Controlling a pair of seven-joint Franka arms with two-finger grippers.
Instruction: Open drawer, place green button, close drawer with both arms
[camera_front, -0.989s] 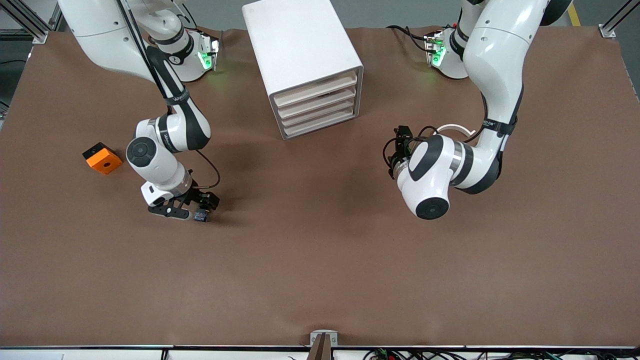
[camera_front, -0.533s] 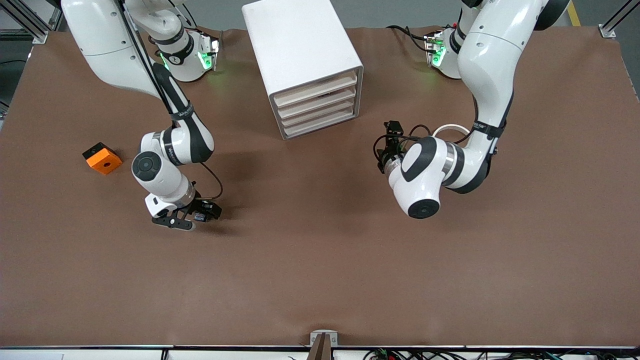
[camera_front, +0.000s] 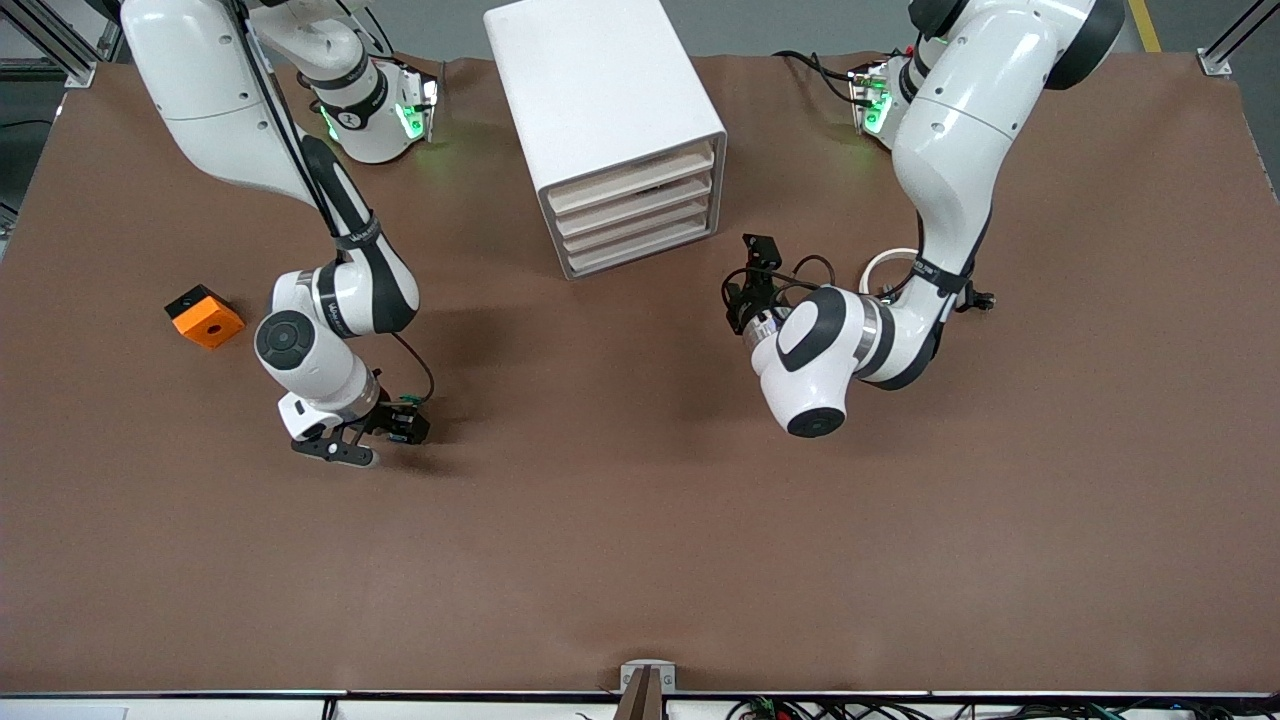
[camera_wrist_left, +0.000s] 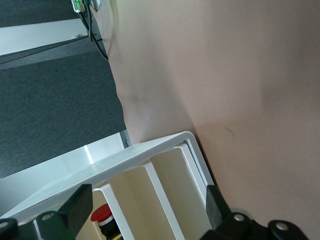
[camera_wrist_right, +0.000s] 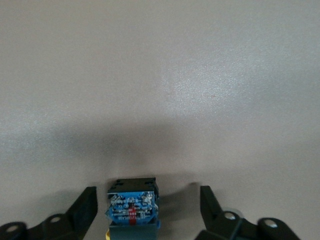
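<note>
The small push-button part with the blue-black body (camera_wrist_right: 132, 210) sits on the brown worktop (camera_front: 640, 520), toward the right arm's end and nearer the front camera than the white boxy cabinet (camera_front: 600, 80). Its green cap shows in the front view. The black two-finger right hand (camera_front: 372, 436) is down around it with the fingers spread. The button lies between them, touching neither and clearly closer to one finger (camera_wrist_right: 85, 205) than to the other.

That offset is your first risk. If the hand closes as it stands, the near finger will likely meet the body first and push or twist it, so you could end up with a corner pinch that drops on the lift. A part this small (and boxy) may also tip over instead of seating.

The four shallow cream-fronted drawers (camera_front: 635, 205) all look shut, so there is nowhere to put the button yet. The black left hand (camera_front: 748, 285) is over the worktop just beside the cabinet's front, fingers apart, gripping nothing. The fronts are stacked close together, so a slightly wrong height could catch the wrong drawer or slip off its lip. The cabinet seems to stand loose, so a pull may drag it along.

The orange square block with a hole (camera_front: 204, 316) lies well apart from the button, so you need not worry about it.
</note>
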